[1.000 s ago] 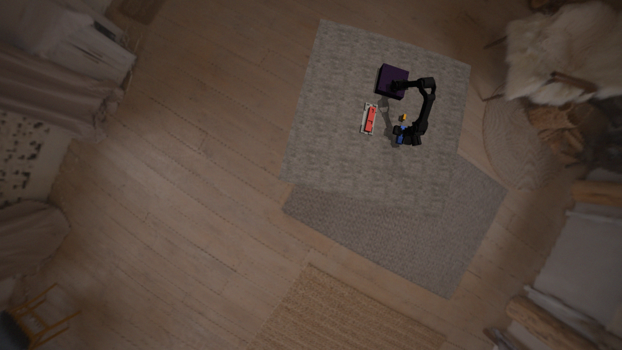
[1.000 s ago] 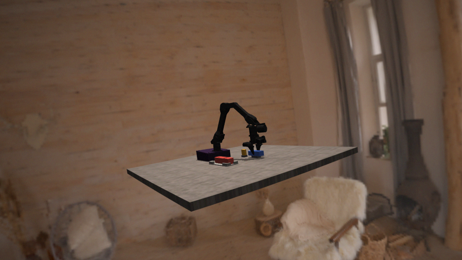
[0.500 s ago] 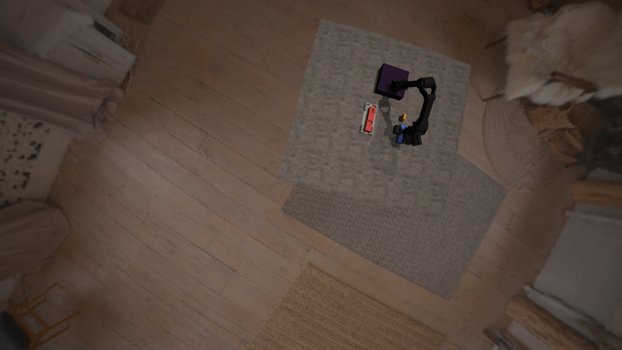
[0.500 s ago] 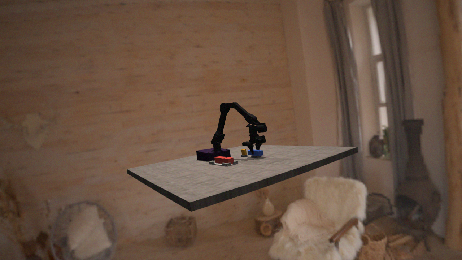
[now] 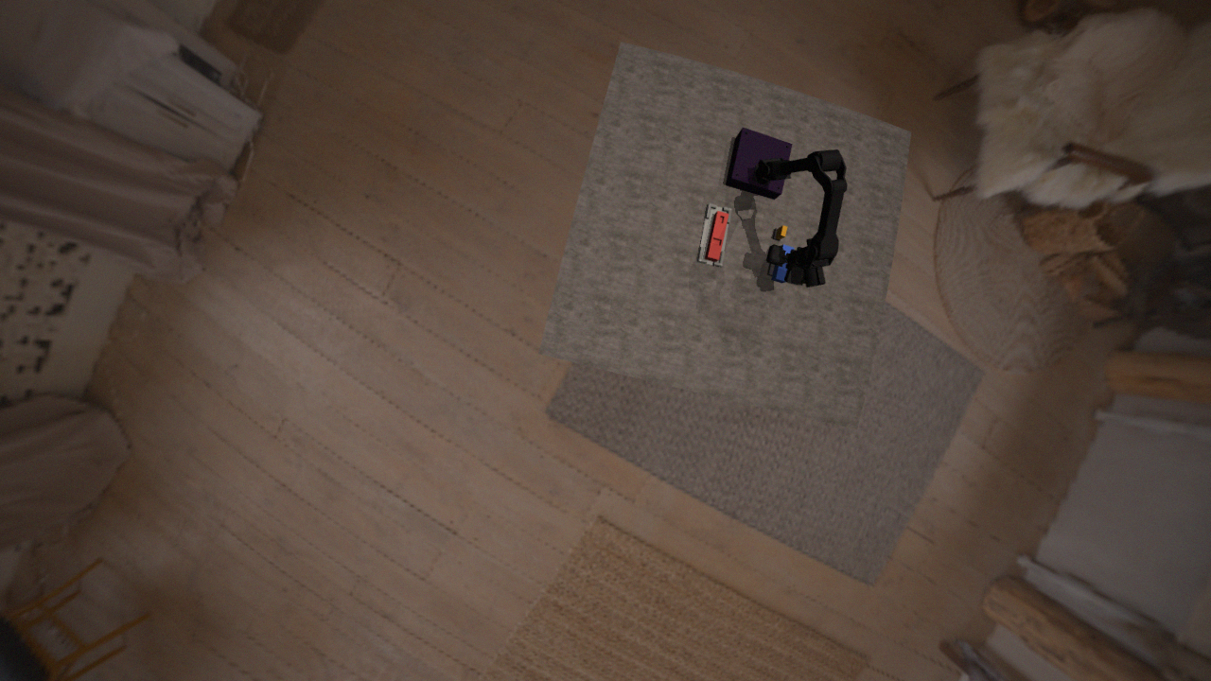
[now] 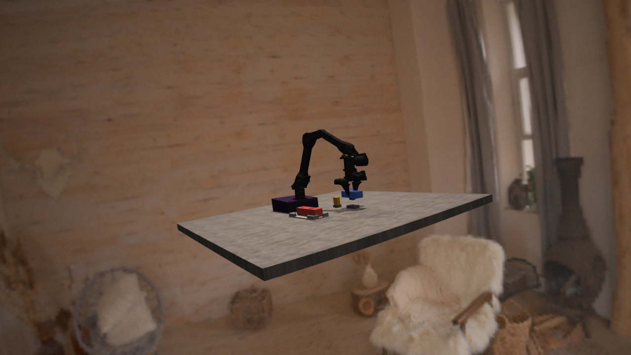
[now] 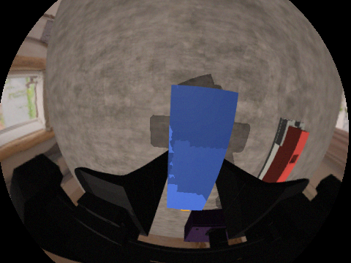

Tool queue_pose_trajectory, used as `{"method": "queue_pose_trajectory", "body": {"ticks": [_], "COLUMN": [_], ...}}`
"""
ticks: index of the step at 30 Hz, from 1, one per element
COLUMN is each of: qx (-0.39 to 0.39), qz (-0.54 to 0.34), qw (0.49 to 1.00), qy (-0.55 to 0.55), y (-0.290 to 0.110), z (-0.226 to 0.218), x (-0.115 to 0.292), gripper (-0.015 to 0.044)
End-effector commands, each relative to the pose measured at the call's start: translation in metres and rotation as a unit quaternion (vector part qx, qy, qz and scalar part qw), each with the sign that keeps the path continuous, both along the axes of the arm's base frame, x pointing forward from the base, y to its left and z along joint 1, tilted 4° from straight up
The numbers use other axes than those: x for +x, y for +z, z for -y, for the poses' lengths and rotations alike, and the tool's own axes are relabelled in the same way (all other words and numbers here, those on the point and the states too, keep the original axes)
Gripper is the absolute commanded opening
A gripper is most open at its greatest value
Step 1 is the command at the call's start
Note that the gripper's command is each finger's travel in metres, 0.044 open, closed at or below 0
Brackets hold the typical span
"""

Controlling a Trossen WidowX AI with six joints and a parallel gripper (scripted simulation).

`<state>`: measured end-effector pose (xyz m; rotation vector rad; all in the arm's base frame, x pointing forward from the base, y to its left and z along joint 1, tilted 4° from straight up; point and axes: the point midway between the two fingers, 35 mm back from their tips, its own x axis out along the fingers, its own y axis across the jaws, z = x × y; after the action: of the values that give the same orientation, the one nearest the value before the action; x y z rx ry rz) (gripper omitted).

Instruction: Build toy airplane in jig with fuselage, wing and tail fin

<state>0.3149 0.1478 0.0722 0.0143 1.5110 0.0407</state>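
The gripper [image 6: 351,191] is clenched on the blue wing [image 6: 352,194], held above the table [image 6: 264,240], ready to carry left to the red fuselage [image 6: 309,211] seated in its cradle [image 6: 296,215].

Clamped in the black gripper [image 7: 195,185] is a plain blue wing [image 7: 200,146], with a yellow tail fin [image 6: 336,200] beside it and a red fuselage [image 6: 309,211] farther off, over mottled grey table [image 6: 397,211]
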Motion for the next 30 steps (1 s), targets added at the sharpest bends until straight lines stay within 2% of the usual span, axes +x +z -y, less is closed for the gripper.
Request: {"method": "queue_pose_trajectory", "body": {"ticks": [1,20,30], "qx": [0.006,0.008,0.009], "qz": [0.011,0.013,0.012], "qw": [1.000,1.000,1.000], "qy": [-0.001,-0.001,-0.024], "y": [0.020,0.079,0.080], "z": [-0.001,0.005,0.012], "x": [0.003,-0.008,-0.005], "gripper": [0.0000,0.0000,0.0000]}}
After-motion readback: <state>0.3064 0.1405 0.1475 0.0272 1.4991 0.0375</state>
